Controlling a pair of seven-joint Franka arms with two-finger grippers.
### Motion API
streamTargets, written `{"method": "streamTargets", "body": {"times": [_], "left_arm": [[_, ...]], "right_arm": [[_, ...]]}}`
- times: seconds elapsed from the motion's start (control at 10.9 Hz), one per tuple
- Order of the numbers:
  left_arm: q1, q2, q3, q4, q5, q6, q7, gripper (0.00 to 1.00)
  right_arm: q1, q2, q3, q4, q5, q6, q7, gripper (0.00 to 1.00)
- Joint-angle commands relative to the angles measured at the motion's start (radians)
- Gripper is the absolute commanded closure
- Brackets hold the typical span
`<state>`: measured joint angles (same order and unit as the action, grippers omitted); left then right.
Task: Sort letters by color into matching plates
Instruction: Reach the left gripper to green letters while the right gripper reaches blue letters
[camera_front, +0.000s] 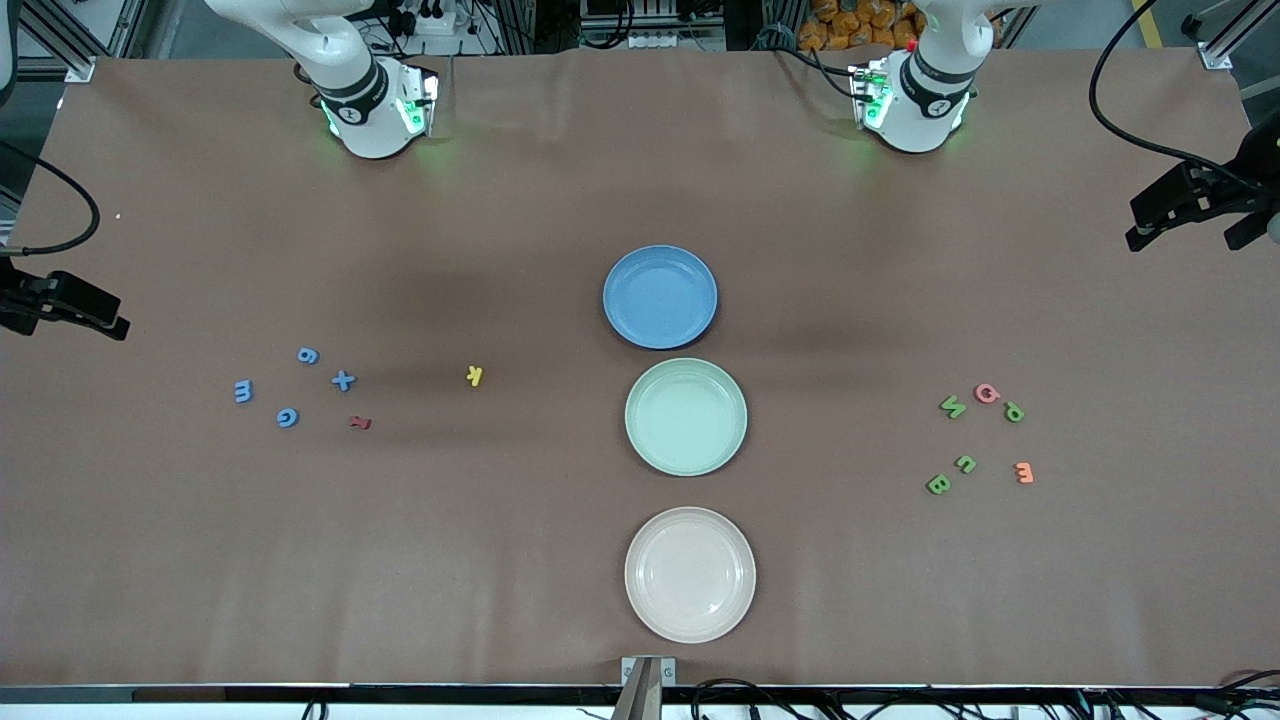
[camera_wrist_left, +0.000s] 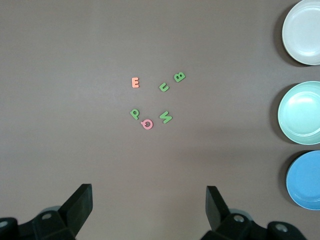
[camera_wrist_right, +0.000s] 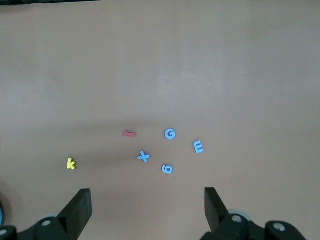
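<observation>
Both arms wait raised over the brown paper-covered table (camera_front: 560, 180), with nothing in either gripper.

The left gripper (camera_wrist_left: 149, 205) hangs with black fingers spread over the chunky green letters (camera_wrist_left: 165, 117); the right gripper (camera_wrist_right: 147, 206), likewise spread, is over the chunky blue letters (camera_wrist_right: 170, 134). The round matte blue plate (camera_front: 660, 297), mint green plate (camera_front: 686, 416) and pinkish beige plate (camera_front: 690, 574) line up mid-table, the beige one nearest the front camera.

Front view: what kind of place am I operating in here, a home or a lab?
Most likely a robotics lab bench. A table covered in plain brown sheeting carries two arm bases, aluminium framing and loose cables ring it, and the only props are three plates and toy letters.
</observation>
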<state>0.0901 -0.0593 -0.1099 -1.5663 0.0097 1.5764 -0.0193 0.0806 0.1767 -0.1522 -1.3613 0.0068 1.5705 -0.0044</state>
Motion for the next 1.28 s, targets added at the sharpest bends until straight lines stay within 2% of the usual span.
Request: {"method": "streamTargets", "body": {"times": [0.0, 0.27, 0.46, 0.82, 0.91, 1.19], "left_arm": [[-0.007, -0.005, -0.002, 0.005, 0.024, 0.001, -0.001, 0.00], [0.007, 0.021, -0.001, 0.002, -0.008, 0.001, 0.006, 0.00], [0.010, 0.073, -0.001, -0.008, -0.010, 0.016, 0.010, 0.00], [0.007, 0.173, 0.001, -0.073, 0.009, 0.187, 0.142, 0.00], [0.005, 0.200, 0.001, -0.084, 0.021, 0.230, 0.238, 0.00], [0.007, 0.204, 0.003, -0.232, 0.023, 0.415, 0.265, 0.00]], "right_arm": [[0.004, -0.014, 0.005, -0.015, 0.016, 0.006, 0.000, 0.00], [0.004, -0.014, 0.005, -0.015, 0.016, 0.005, 0.000, 0.00], [0.004, -0.016, 0.005, -0.015, 0.015, -0.003, 0.001, 0.00], [0.011, -0.013, 0.006, -0.015, 0.015, 0.003, 0.000, 0.00], [0.011, -0.013, 0.006, -0.016, 0.015, 0.000, 0.000, 0.00], [0.013, -0.013, 0.008, -0.061, 0.015, 0.006, 0.000, 0.00]]}}
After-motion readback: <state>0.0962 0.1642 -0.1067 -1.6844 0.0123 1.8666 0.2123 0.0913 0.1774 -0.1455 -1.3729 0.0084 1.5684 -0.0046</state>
